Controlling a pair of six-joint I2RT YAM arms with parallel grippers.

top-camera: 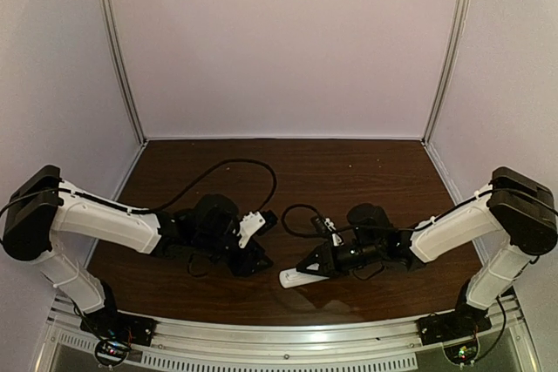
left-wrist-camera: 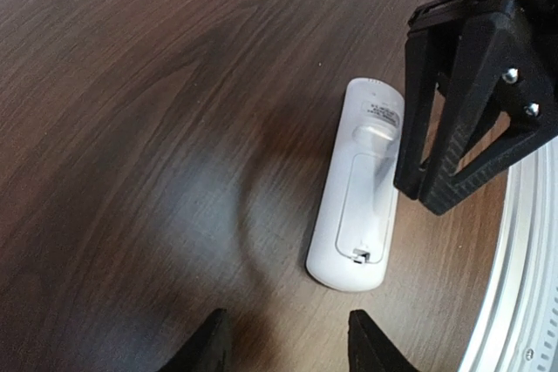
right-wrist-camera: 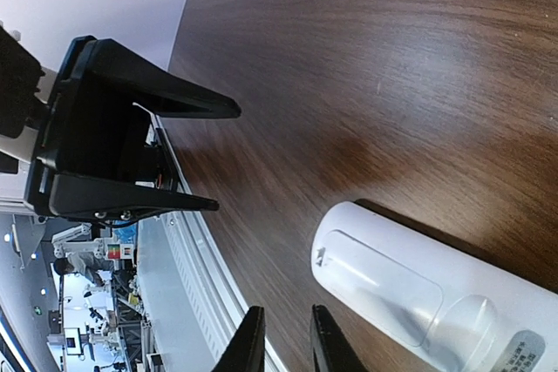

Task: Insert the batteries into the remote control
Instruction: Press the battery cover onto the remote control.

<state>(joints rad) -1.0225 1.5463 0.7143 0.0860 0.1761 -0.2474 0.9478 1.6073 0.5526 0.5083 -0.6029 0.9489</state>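
- Right gripper (left-wrist-camera: 427,200) has its two fingers pulled close, with just a thin slit between them, and it pinches nothing. It hangs just beside the long side of the remote control (right-wrist-camera: 410,289).
- Left gripper (right-wrist-camera: 228,158) is spread apart and holds nothing too. It sits near the end of the remote with the little latch, not touching it.
- I see the remote lying on the table (left-wrist-camera: 131,128) with its back up, close to the metal rail (left-wrist-camera: 514,302) at the near edge. The battery cover (left-wrist-camera: 364,206) is on, so nothing can go in yet.
- I cannot find the batteries in any view, so I may end up hunting for them blind.
- If I poke the cover with those close tips, I think they may slip on the smooth plastic, and the remote could slide toward the rail.
- If I press down on one end, the other end may tip up.
- Both grippers are near each other — if I move one too fast, they could bump.
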